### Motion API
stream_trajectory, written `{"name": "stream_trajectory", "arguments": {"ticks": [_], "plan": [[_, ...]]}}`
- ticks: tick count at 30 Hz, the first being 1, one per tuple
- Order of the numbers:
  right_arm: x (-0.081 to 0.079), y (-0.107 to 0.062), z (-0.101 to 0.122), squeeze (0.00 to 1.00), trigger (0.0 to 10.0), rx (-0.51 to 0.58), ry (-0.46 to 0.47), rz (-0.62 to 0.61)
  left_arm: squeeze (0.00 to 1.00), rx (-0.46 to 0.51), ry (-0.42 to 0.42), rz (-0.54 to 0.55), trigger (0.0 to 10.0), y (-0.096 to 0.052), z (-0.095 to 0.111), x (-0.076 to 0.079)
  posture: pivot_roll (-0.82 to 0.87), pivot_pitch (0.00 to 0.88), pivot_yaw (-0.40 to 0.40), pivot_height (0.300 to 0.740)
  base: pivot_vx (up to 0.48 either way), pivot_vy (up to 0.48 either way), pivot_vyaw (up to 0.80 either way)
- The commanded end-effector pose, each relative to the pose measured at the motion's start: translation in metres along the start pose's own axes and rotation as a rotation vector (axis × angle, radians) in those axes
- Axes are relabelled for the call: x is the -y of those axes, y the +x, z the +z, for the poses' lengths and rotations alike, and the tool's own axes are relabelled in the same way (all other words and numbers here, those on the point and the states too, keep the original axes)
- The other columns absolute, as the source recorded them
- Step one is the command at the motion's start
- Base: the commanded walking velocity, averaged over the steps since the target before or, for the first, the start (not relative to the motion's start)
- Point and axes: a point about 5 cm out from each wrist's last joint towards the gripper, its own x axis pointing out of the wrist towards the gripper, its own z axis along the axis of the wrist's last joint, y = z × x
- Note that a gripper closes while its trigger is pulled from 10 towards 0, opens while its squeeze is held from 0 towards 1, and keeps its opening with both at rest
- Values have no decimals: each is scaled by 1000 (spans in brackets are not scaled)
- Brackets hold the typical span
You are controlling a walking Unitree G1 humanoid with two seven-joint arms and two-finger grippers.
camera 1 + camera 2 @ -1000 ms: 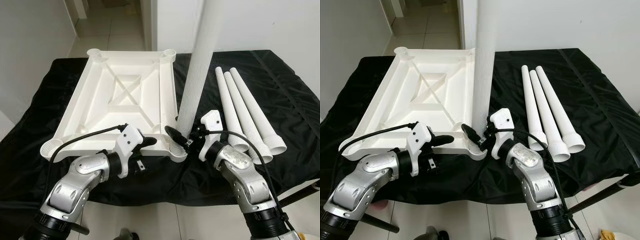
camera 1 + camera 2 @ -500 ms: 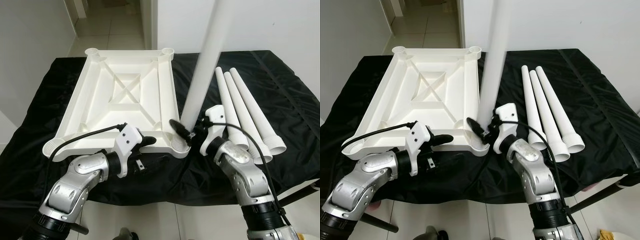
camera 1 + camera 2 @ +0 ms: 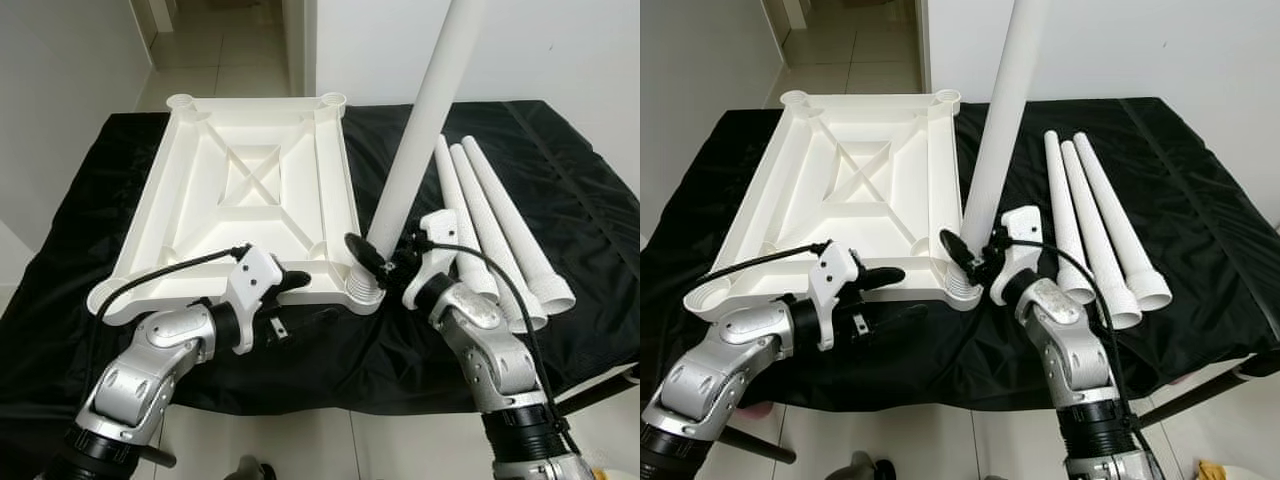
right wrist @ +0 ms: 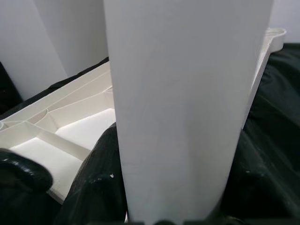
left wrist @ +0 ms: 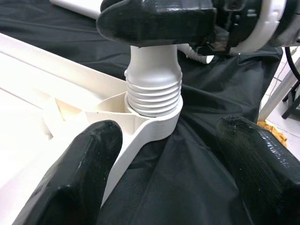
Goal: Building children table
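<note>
Across most of the frame we see the black cloth [image 3: 560, 180] spread over the work surface, and on its left half lies the white tabletop [image 3: 250, 200], turned underside up with its ribs showing and a round socket at each corner. Right of it, three spare legs [image 3: 500, 230] lie side by side, narrow ends toward the upper part of the frame and flared ends toward the lower right. We hold the fourth leg [image 3: 425, 130] in our right gripper [image 3: 385, 262], whose fingers are clenched on it near its base; the leg rises from centre frame to the top edge, its long axis leaning up and to the right, not plumb. Its threaded foot sits in the near-right corner socket [image 5: 154, 119], with several thread rings exposed above the rim, so we judge it only partly seated. Our left gripper [image 3: 290, 300] hangs at lower centre-left with its fingers spread, one finger [image 5: 79, 178] against the tabletop's near edge just beside that socket, steadying it. The right gripper is the one on the leg, so the next move, we think, calls for straightening the leg over the socket and turning it down.
</note>
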Motion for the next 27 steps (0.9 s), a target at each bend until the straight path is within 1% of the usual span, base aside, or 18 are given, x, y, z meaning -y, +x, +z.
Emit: {"name": "stream_trajectory", "arguments": {"ticks": [1,3,6,8,10,16,19,20,23,25,26,27], "plan": [[9,-12,-32,0,10000,-170,-15,-55,0,-7,-6,14,10000,-3,0,0,-52,118,56,740,0,0,0],[6,-12,-33,0,10000,-174,-21,-38,0,-7,-7,15,10000,-3,0,0,-53,117,56,740,0,0,0],[0,-17,-38,0,10000,-192,-78,-1,0,-4,-9,17,10000,-4,0,0,-52,119,55,740,0,0,0],[0,-17,-38,0,10000,-192,-78,-1,0,-4,-9,17,10000,-4,0,0,-52,119,55,740,0,0,0],[-3,-18,-40,0,10000,-198,-108,22,0,-4,-10,20,10000,-4,0,0,-52,120,57,740,0,0,0],[-5,-19,-45,0,10000,-222,-107,33,0,-2,-9,20,10000,-5,1,0,-50,121,57,740,0,0,0],[-6,-20,-47,0,10000,-221,-120,45,0,-2,-9,20,10000,-5,1,0,-48,123,58,740,0,0,0],[-9,-22,-48,0,10000,-221,-136,66,0,-1,-9,20,10000,-5,2,0,-48,126,60,740,0,0,0],[-9,-22,-48,0,10000,-221,-136,66,0,-1,-9,20,10000,-5,2,0,-48,126,60,740,0,0,0],[-12,-24,-49,0,10000,-218,-150,88,0,-1,-11,20,10000,-6,2,1,-49,125,61,740,0,0,0],[-18,-28,-50,0,10000,-204,-172,123,0,-2,-13,19,10000,-6,2,1,-49,131,62,740,0,0,0],[-18,-28,-50,0,10000,-204,-172,123,0,-2,-13,19,10000,-6,2,1,-49,131,62,740,0,0,0]]}}
